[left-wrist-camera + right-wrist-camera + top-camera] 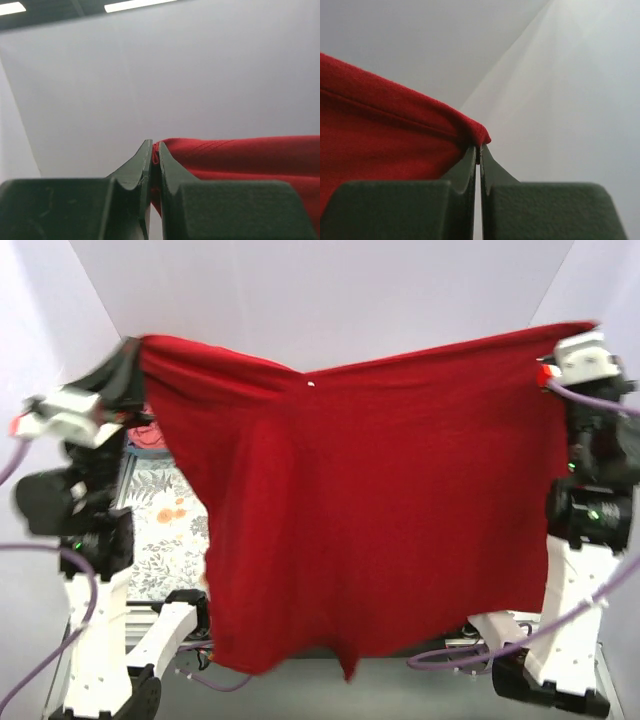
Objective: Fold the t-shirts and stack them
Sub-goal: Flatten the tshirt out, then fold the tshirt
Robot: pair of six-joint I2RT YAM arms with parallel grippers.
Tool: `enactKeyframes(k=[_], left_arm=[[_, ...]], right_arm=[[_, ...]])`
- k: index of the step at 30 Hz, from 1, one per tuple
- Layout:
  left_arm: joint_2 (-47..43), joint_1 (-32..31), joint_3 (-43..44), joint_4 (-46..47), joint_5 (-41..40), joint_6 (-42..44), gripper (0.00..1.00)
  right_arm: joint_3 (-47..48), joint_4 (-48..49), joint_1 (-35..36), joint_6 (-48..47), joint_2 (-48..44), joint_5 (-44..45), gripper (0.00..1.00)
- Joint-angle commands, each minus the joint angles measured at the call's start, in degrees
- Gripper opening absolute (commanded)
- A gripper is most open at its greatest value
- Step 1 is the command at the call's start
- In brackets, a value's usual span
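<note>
The crimson red t-shirt (370,510) hangs spread wide in the air between my two raised arms and hides most of the table. My left gripper (135,365) is shut on its top left corner; the left wrist view shows red cloth (240,155) pinched at the gripper (155,147). My right gripper (560,350) is shut on the top right corner; the right wrist view shows the hem (390,125) pinched at the gripper (479,149). A bit of salmon-pink cloth (150,433) shows at the left behind the arm.
A floral-patterned surface (165,525) shows at the left below the pink cloth. White walls (330,290) enclose the back and sides. Purple cables (450,655) trail near the arm bases at the near edge.
</note>
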Motion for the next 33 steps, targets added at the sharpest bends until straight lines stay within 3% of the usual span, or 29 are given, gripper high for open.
enactKeyframes(k=[1,6,9,13,17,24,28,33], left_arm=[[1.93,0.45,-10.55,-4.3,2.75,0.95,0.0],[5.35,0.37,-22.27,-1.94,6.97,-2.3,0.0],[11.93,-0.07,-28.07,3.4,8.03,-3.71,0.0],[30.52,-0.42,-27.3,9.31,5.67,-4.06,0.0],[48.53,-0.86,-18.44,12.04,3.12,-1.18,0.0],[72.81,-1.22,2.57,14.24,0.04,-0.64,0.0],[83.73,-1.22,16.35,12.84,-1.46,-1.43,0.0],[91.31,-1.39,23.41,12.83,-1.73,-1.43,0.0]], right_arm=[[-9.04,0.13,-0.45,-1.1,1.76,-2.87,0.01],[-23.19,0.83,-0.36,-2.59,2.63,-9.3,0.01],[-30.41,5.04,-0.36,-3.29,6.84,-10.7,0.01],[-33.59,13.55,0.43,-4.0,17.29,-10.8,0.01],[-25.98,15.16,1.83,-2.95,35.36,-9.22,0.01],[-8.49,16.56,4.47,-3.82,56.76,-3.33,0.01],[1.11,16.83,5.0,-3.91,65.99,1.67,0.01],[8.77,16.83,5.61,-5.41,74.96,3.0,0.01]])
